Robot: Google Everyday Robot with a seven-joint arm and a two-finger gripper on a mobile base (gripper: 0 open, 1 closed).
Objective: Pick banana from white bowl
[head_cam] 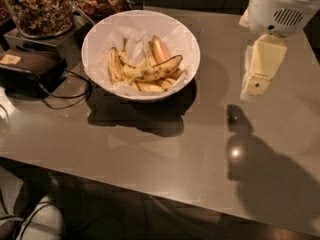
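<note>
**Q:** Where is the banana in relation to the gripper?

**A:** The banana lies in the white bowl, which stands toward the counter's far left corner. It is long, curved and brown-speckled, and it rests across the top of the pile with its dark tip pointing toward the right edge. The gripper hangs well apart from it, over the right side of the counter and beyond the bowl's right rim.

**Q:** What else is around, and is anything in the way?

**A:** Shorter yellow bananas lie beneath and beside the banana, and a pinkish-orange piece leans just behind it. Two glass jars of nuts stand at the far left corner, behind the bowl. A dark device sits by the left edge, with its cable looping up to the bowl's base. Only bare counter lies between the bowl and the gripper.

**Q:** What is the gripper doing?

**A:** It points downward from a white arm housing and hovers above the surface, touching neither the bowl nor the counter. Its shadow falls toward the near right corner. I see nothing in its grasp. The gripper is open.
</note>
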